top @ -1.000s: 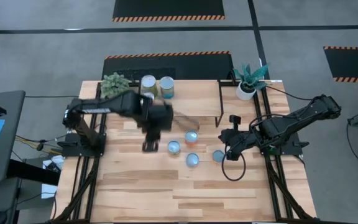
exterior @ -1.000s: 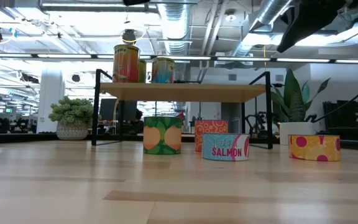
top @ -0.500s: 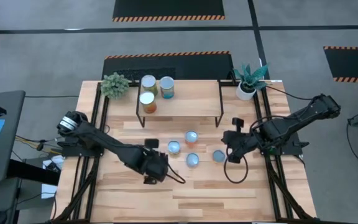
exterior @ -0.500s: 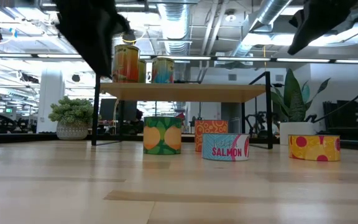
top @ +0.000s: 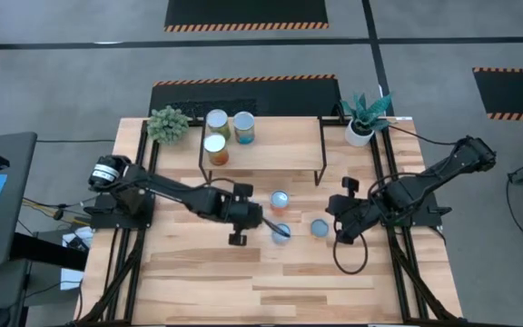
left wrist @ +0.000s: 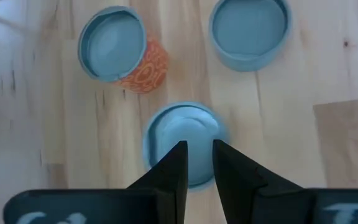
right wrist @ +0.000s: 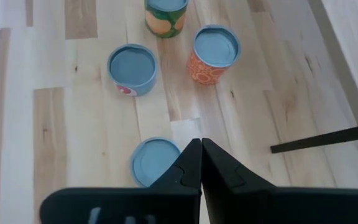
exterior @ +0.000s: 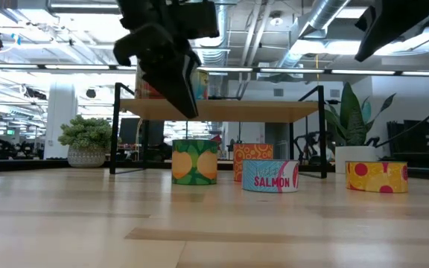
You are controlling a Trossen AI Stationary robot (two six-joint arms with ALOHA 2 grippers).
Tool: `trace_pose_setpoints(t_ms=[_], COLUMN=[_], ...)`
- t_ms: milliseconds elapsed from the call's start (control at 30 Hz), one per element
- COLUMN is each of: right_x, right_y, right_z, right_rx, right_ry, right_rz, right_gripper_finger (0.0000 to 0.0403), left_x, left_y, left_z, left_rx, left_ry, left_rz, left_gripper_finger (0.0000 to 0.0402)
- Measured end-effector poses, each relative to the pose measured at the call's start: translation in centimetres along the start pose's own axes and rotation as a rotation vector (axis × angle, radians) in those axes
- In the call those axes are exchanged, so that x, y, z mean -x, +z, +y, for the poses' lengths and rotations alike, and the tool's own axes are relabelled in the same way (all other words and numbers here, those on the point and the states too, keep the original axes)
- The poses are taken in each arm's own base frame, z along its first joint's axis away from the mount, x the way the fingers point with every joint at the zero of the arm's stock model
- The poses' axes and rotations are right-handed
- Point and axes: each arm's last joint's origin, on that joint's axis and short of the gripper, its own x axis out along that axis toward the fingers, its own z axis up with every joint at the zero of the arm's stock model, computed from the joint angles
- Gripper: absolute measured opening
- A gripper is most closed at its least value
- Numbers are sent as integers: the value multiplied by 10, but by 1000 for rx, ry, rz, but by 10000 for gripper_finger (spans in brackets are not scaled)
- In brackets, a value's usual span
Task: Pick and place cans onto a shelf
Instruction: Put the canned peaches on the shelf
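Observation:
Three cans [top: 216,119] [top: 242,127] [top: 214,148] stand upright on the light-wood shelf [top: 275,150]. Several more stand on the table: a green-and-orange can [exterior: 194,160], an orange can [top: 280,200], a blue "salmon" can [top: 281,232] and a yellow-and-pink can [top: 320,227]. My left gripper [left wrist: 197,152] hovers above the green-and-orange can's pale blue top [left wrist: 182,134], pointing down. Its fingers stand a narrow gap apart, and in the low view [exterior: 187,110] it is well clear of the can. My right gripper [right wrist: 201,149] is shut and hangs above the table beside the yellow-and-pink can [right wrist: 156,162].
A small bushy plant [top: 168,123] stands at the far left of the table. A white pot with a spiky plant [top: 361,123] stands at the far right. The shelf's black legs [exterior: 115,126] [exterior: 322,130] stand behind the loose cans. Bare wood [top: 271,282] lies toward the near edge.
My left gripper has come away from the shelf toward the table's near edge. It then swung right and a little back toward the far edge, and is over the green-and-orange can. My right gripper has drifted slightly toward the near edge. No can has moved.

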Motion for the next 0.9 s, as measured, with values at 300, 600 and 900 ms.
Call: trace_pose_setpoints(t_ms=[300, 600, 900], right_x=[2, 2, 2], right_y=[-2, -3, -3], right_z=[3, 2, 3], right_rx=[12, 19, 23], right_ry=[9, 5, 8], right_rz=[0, 11, 14], right_gripper_finger=[26, 23, 26], left_x=[-14, -33, -32], left_y=[-4, -5, -6], left_z=[-6, -9, -10], left_rx=[-70, -101, -124], left_ry=[-99, -47, -82], left_rz=[48, 86, 94], left_gripper_finger=[64, 64, 62])
